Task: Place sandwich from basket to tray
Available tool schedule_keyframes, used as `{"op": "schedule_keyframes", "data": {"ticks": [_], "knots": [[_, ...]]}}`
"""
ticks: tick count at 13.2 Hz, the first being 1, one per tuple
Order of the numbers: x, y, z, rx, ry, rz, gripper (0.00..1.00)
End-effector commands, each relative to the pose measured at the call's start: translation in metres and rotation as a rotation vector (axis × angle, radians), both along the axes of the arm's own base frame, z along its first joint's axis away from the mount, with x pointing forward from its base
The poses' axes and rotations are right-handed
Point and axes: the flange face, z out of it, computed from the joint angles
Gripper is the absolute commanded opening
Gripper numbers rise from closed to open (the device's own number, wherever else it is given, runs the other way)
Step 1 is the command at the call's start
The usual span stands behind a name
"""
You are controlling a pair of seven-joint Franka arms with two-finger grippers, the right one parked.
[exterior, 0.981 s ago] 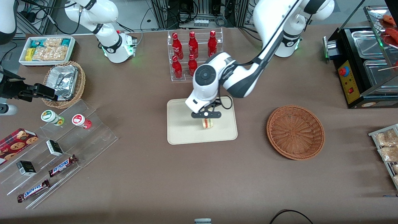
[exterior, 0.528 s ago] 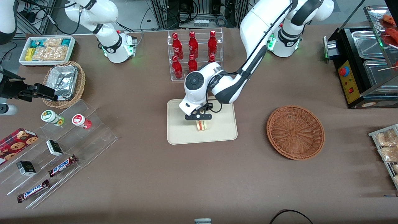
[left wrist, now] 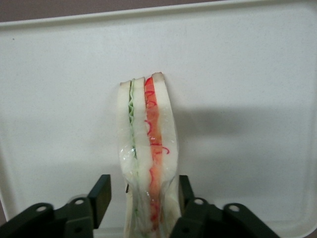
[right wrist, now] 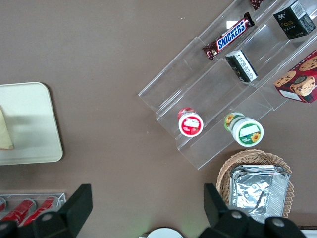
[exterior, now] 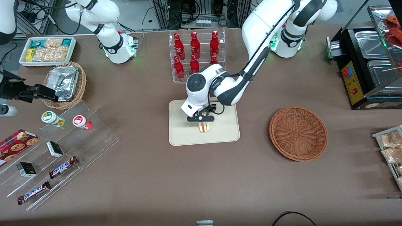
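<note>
- The black two-finger gripper [exterior: 201, 118] of the white left arm is held low over the flat cream-beige rectangular tray [exterior: 182, 135], near the tray's middle.
- The small triangular wedge sandwich [left wrist: 146, 148] of pale bread, with red and green filling layers in clear wrap, is seen standing on edge on the tray, between the gripper's fingers [left wrist: 100, 196].
- One finger is seen just apart from the bread with a gap showing (the other lies close against the wrap), so the jaws are parted a little wider than the sandwich and no squeeze is visible.
- In the front view the sandwich [exterior: 204, 127] is found just nearer to the camera than the gripper.
- The round, shallow, reddish-brown woven wicker basket [exterior: 298, 133] is set on the brown table [exterior: 201, 179] toward the working arm's end, well apart from the tray.
- A clear rack of red bottles [exterior: 194, 50] stands farther from the camera than the tray.
</note>
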Motion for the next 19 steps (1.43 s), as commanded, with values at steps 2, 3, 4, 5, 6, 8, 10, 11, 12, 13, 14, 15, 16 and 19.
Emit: {"op": "schedule_keyframes", "data": {"ticks": [2,3,4,5,6,8,10,11,12,13,14,15,16,19], "knots": [[0.01,0.008,0.052,0.028,-0.03,0.025,1.0],[0.012,0.019,0.079,0.045,-0.022,0.04,1.0],[0.029,0.043,0.103,0.057,-0.018,0.081,1.0],[0.041,0.066,0.132,0.053,-0.024,0.107,1.0],[0.043,0.079,0.16,0.05,-0.018,0.123,1.0],[0.047,0.113,0.206,0.071,-0.011,0.16,1.0],[0.057,0.157,0.249,0.066,-0.006,0.172,1.0],[0.055,0.178,0.27,0.062,0.021,0.137,1.0],[0.059,0.207,0.287,0.065,0.041,0.119,1.0],[0.064,0.24,0.305,0.066,0.046,0.11,1.0],[0.062,0.265,0.324,0.075,0.049,0.108,1.0],[0.062,0.291,0.341,0.074,0.042,0.118,1.0],[0.06,0.32,0.355,0.071,0.051,0.08,1.0],[0.045,0.394,0.372,0.034,0.068,0.018,1.0]]}}
